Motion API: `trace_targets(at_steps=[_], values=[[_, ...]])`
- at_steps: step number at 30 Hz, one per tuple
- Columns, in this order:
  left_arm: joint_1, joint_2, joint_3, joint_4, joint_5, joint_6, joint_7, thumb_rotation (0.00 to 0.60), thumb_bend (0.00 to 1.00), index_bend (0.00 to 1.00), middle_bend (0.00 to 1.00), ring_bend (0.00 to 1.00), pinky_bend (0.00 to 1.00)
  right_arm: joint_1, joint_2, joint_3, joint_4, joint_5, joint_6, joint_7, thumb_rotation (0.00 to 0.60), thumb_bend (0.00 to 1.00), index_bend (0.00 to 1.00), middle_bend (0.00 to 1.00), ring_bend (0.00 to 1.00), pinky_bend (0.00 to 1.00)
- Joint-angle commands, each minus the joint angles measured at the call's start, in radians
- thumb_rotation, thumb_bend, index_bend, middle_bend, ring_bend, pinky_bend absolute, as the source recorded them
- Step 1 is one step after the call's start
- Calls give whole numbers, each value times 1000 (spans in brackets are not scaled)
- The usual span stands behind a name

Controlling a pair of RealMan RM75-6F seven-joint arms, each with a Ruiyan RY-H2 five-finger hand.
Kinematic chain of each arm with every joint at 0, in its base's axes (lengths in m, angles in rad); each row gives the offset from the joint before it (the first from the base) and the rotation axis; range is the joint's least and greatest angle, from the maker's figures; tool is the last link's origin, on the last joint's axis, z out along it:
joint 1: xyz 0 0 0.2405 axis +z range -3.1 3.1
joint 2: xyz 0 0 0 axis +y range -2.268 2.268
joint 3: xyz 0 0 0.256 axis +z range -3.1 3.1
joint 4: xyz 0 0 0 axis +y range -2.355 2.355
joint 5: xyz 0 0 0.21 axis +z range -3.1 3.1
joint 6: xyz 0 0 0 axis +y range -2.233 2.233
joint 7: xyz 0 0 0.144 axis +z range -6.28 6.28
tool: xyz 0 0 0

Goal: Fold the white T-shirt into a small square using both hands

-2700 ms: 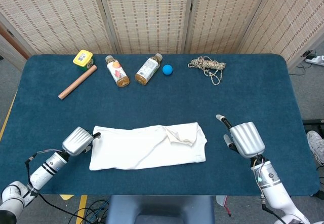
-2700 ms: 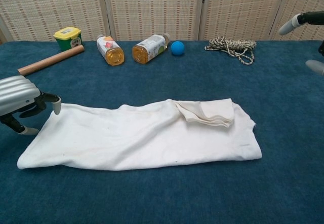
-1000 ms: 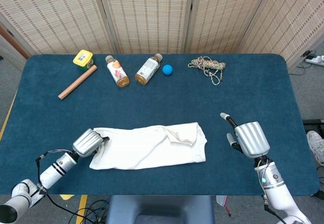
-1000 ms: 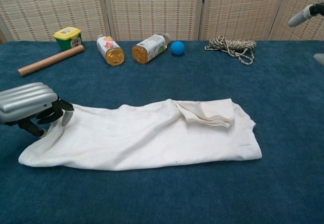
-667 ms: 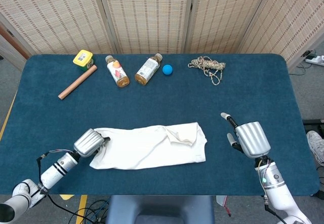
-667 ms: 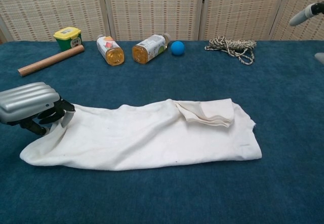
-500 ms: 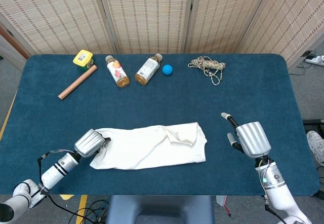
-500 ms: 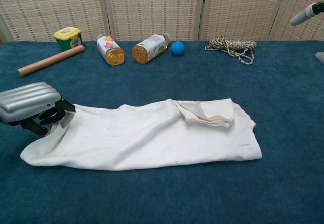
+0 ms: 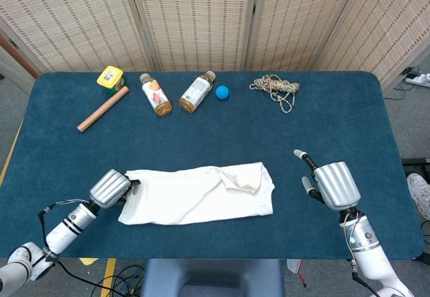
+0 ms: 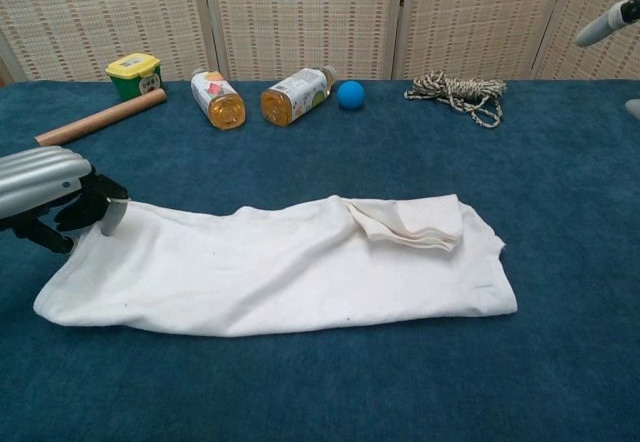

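Observation:
The white T-shirt (image 9: 198, 193) lies as a long flat band near the table's front edge, a folded sleeve bunched on top towards its right end (image 10: 415, 220). My left hand (image 9: 111, 188) sits at the shirt's left end, fingers curled in, pinching the upper left corner of the cloth (image 10: 118, 212). In the chest view the left hand (image 10: 45, 187) shows at the left border. My right hand (image 9: 332, 184) hovers to the right of the shirt, apart from it, holding nothing, with a finger stretched out. Only two fingertips of the right hand (image 10: 605, 24) show in the chest view.
Along the table's far edge lie a wooden rod (image 9: 102, 108), a yellow-lidded green jar (image 9: 110, 78), two bottles on their sides (image 9: 156, 95) (image 9: 196, 92), a blue ball (image 9: 222, 92) and a coil of rope (image 9: 274, 87).
My left hand slid onto the shirt's left end, curled its fingers on the cloth, then drew back left with the corner following. The right hand drifted slightly right.

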Motion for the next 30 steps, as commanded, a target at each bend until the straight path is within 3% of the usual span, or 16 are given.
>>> trace_targets(at_steps=[1, 8, 30], values=[[18, 31, -3, -19, -14, 4, 1, 600, 506, 708, 876, 792, 914, 0, -1, 1, 0, -2, 0, 1, 600, 447, 191, 955, 974, 1000], [56, 72, -5, -18, -42, -3, -10, 600, 507, 708, 876, 793, 913, 4, -8, 5, 0, -9, -1, 3, 600, 446, 191, 956, 974, 1000], [146, 132, -12, 147, -119, -107, -24, 600, 509, 710, 876, 792, 913, 9, -19, 11, -6, -23, -3, 1, 600, 447, 191, 955, 974, 1000]])
